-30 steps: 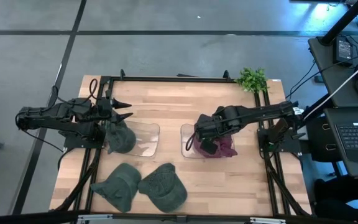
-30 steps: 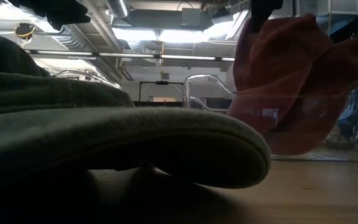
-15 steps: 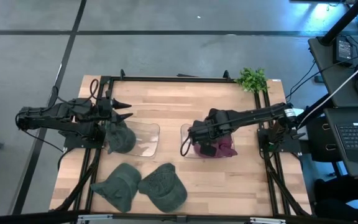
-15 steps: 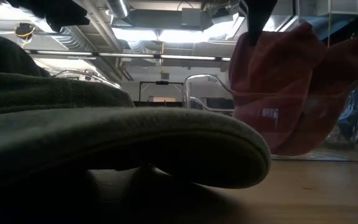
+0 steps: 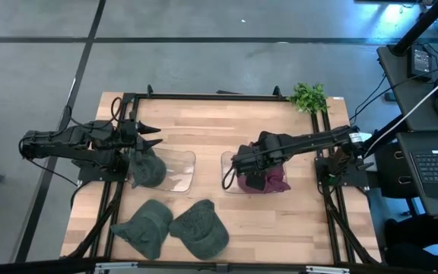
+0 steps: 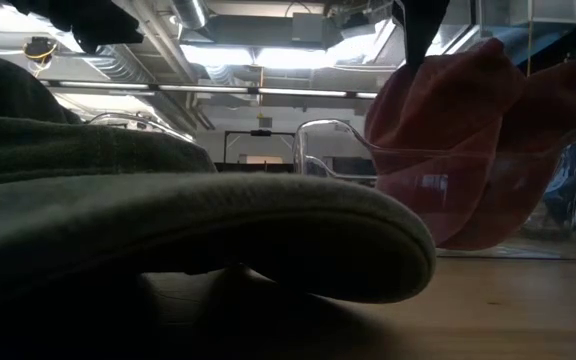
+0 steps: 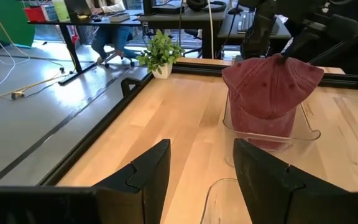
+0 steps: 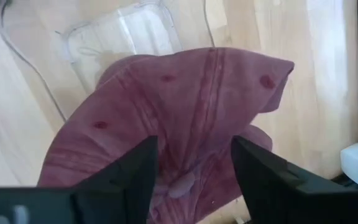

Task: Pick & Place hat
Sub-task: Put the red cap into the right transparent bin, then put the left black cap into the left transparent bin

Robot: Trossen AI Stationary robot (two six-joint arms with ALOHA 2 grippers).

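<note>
While the soft maroon cloth cap (image 8: pixel 185 118) sits in the clear plastic bin (image 7: pixel 272 134), the right hand (image 5: pixel 251 169) is spread over it; two green caps (image 5: pixel 175 227) await.

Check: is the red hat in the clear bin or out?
Partly in: red hat droops into the clear bin, crown above its rim.

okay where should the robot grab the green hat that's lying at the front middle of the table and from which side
Probably from above, at the edge of the green hat: it lies flat on the table, so its soft crown gives the fingers little to pinch, while the edge toward the front is free. Another green hat touches its left side, so avoid coming in there.
</note>
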